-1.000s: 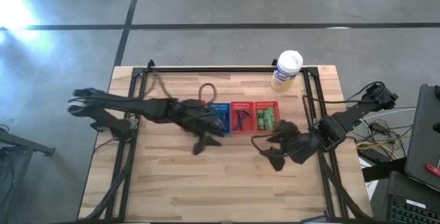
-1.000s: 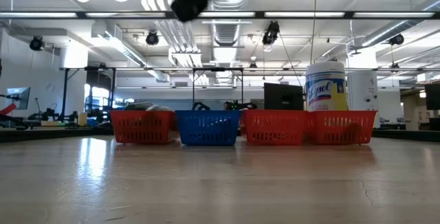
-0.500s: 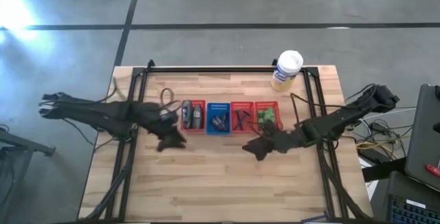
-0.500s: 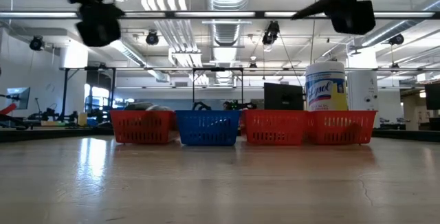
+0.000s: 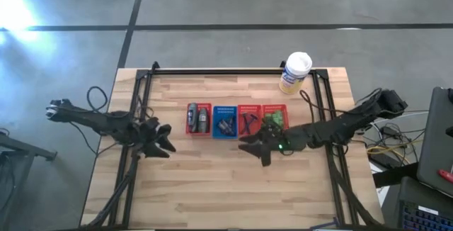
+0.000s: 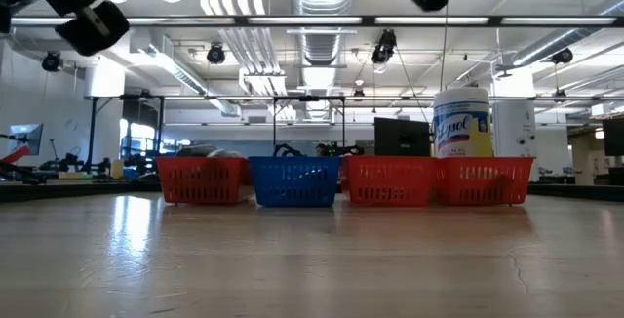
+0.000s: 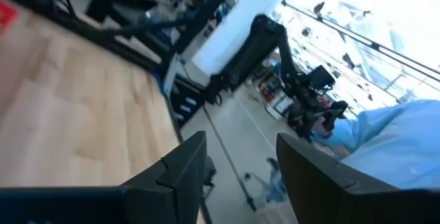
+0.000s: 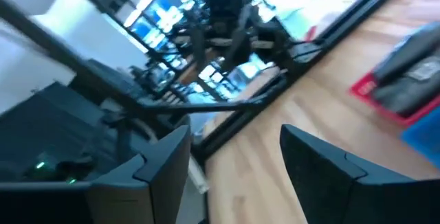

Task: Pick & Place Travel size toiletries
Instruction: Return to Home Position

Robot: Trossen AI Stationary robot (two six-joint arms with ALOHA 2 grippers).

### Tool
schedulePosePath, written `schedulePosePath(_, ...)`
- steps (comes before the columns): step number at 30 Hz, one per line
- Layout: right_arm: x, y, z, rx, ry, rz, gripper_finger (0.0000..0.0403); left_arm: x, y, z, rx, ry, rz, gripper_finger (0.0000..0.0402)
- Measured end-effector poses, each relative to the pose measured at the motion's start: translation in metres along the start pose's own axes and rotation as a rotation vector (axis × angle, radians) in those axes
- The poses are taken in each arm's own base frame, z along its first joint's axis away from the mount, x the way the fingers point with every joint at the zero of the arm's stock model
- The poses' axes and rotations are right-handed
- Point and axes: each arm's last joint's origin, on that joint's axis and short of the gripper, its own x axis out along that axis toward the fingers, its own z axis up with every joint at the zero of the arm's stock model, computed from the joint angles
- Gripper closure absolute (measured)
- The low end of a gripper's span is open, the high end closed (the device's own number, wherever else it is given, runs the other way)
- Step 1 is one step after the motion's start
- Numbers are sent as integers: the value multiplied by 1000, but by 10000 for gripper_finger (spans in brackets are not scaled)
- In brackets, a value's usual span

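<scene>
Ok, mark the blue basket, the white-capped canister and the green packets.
blue basket (image 6: 294, 183): low view, front mesh wall.
white-capped canister (image 5: 298, 63): high view, its white cap.
green packets (image 5: 273, 121): high view, middle of the green bunch.

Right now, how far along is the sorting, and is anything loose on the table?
Done: the toiletries lie in the four baskets; none shows loose on the table. In hand: nothing; the left gripper, near the table's left edge, and the right gripper, in front of the baskets, are open and empty. Left: probably only parking both arms.
</scene>
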Motion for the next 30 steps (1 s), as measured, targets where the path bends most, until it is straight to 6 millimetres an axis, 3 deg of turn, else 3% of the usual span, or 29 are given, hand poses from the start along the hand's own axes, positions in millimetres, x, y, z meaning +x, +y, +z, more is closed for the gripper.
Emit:
schedulePosePath(5,-6,-28,21,2,13,88,180,-15,13,-10,52,-84,24,220)
schedulePosePath(10,-37,-47,47,-102,-38,296,167,-31,17,-14,131,-188,-11,220)
schedulePosePath(16,-79,-80,41,-176,-92,258,148,-35,22,-15,213,-230,43,220)
schedulePosePath(23,-124,-107,24,-249,-174,269,128,-35,29,-17,175,-248,149,220)
schedulePosePath(30,-150,-138,6,-227,-343,135,110,-35,31,-18,176,-255,178,220)
